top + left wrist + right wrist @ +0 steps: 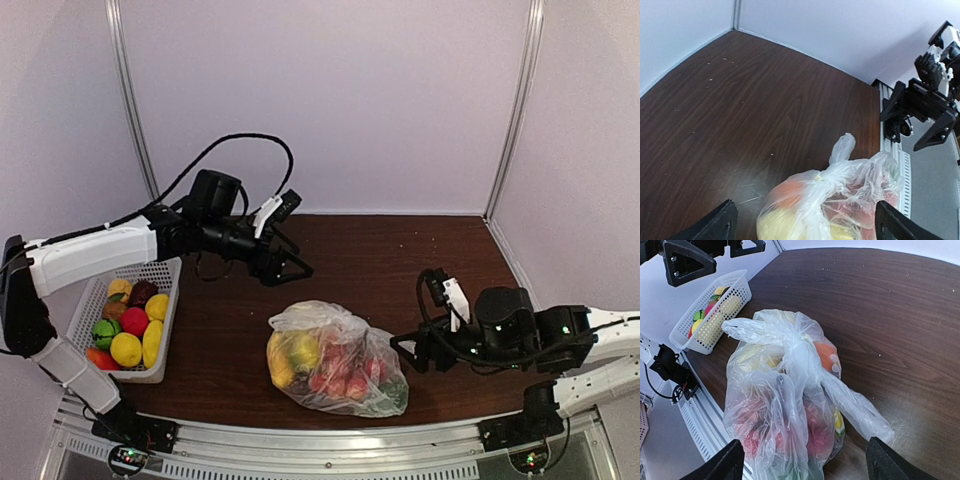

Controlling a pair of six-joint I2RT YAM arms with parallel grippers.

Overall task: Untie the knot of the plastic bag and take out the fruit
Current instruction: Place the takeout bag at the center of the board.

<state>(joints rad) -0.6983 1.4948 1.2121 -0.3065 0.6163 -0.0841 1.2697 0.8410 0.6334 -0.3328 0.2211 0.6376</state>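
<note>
knot (800, 347) was tied tight | left hand (293, 262) at plastic bag's (345, 365) 11 o'clock, right hand (404, 352) at 3, both wide open, empty | best bet was pinching either side of it, tugging apart gently

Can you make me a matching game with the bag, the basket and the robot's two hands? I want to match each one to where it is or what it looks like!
Things:
1. plastic bag
2. basket
3. left hand
4. right hand

Clues:
A. open, raised up, just right of the bag
B. white, on the far left
C. clear, tied shut, in the middle
D. open, raised up beyond the bag

Pairs: 1-C, 2-B, 3-D, 4-A
</note>
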